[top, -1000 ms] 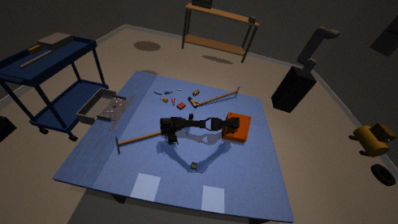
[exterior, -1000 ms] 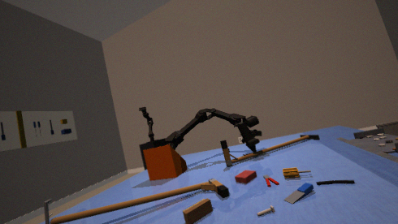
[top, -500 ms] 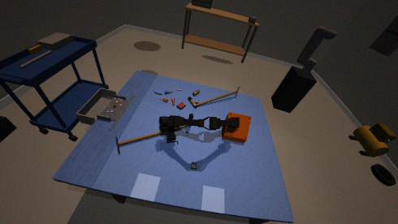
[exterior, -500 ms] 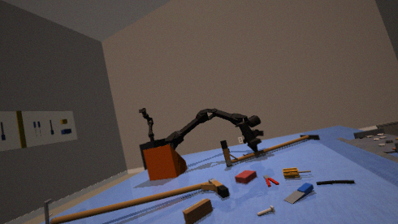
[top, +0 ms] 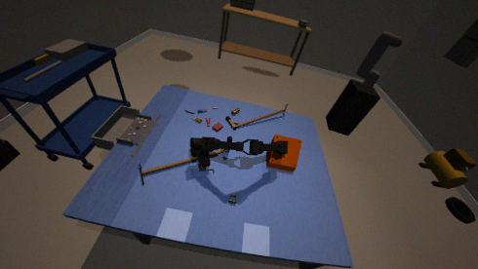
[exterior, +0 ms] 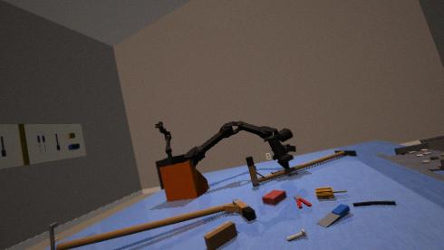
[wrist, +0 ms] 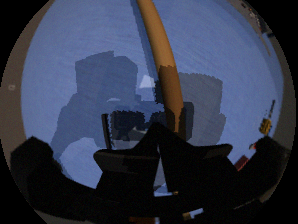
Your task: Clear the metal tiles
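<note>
A long wooden-handled tool with a crosswise end piece lies on the table, its far end toward the plate. My gripper is shut and points down close by the handle, which passes beneath and slightly right of the fingertips in the wrist view; contact is unclear. A similar long tool lies across the back. The steel plate carries several small tiles. The catch box adjoins its far end.
A red block, red pliers, a yellow-handled tool, a blue-handled putty knife and a wooden block lie on the table. The orange arm base stands at the right in the top view.
</note>
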Controlling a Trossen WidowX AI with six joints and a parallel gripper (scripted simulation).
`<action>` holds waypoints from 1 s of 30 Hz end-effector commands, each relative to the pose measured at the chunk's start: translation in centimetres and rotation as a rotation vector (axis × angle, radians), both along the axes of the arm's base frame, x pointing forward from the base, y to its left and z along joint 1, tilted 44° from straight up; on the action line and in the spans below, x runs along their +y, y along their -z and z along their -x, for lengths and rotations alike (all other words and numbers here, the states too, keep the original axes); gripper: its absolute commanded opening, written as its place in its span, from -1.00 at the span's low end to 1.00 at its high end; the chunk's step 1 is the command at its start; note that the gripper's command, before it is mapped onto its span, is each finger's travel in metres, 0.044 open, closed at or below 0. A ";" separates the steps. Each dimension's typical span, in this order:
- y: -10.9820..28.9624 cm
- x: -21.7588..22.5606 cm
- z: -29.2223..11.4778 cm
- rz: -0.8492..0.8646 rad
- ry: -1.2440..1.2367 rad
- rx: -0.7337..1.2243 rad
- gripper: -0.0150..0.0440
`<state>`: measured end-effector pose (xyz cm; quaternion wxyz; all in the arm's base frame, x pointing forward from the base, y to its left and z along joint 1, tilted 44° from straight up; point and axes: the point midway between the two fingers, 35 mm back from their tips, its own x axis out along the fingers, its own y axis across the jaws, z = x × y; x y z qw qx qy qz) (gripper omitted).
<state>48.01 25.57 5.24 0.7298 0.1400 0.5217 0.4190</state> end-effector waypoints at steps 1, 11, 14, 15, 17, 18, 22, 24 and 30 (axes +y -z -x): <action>0.1 -0.3 -0.4 -0.004 -0.002 -0.003 -0.49; 0.6 -0.7 -1.1 -0.003 -0.002 -0.003 -0.49; 0.8 -0.9 -1.3 -0.003 -0.002 -0.003 -0.49; 0.9 -0.9 -1.3 -0.003 -0.002 -0.003 -0.49; 1.0 -1.0 -1.5 -0.003 -0.002 -0.003 -0.49; 1.0 -1.1 -1.5 -0.002 -0.002 -0.003 -0.49; 1.3 -1.3 -1.8 -0.002 -0.002 -0.003 -0.49; 1.4 -1.4 -1.9 -0.002 -0.002 -0.003 -0.49; 1.7 -1.7 -2.3 -0.002 -0.002 -0.003 -0.49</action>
